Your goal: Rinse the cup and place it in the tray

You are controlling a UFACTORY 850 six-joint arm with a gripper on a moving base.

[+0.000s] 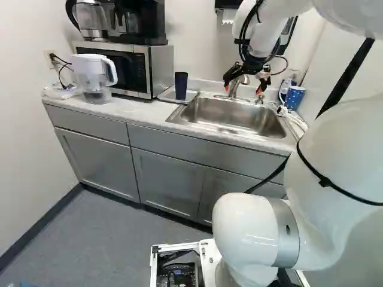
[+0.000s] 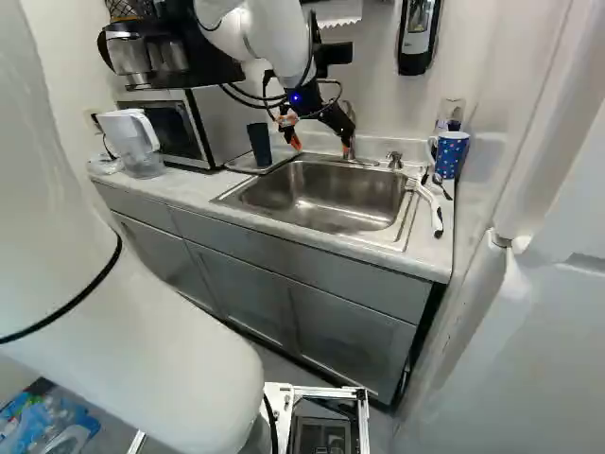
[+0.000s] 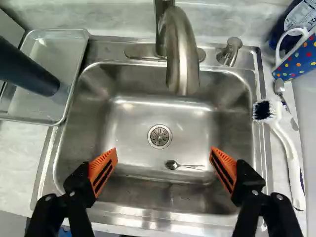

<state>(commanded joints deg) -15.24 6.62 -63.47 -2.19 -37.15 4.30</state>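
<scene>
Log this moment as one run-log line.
gripper: open, empty, over sink | dark cup: upright in tray | faucet: no visible water | spoon: in sink near drain

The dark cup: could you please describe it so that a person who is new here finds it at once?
Find the steel sink, then the shallow metal tray beside it, on the microwave's side. The tall dark cup stands in that tray. It is plain and shows no handle, unlike the blue dotted mug across the sink.
</scene>
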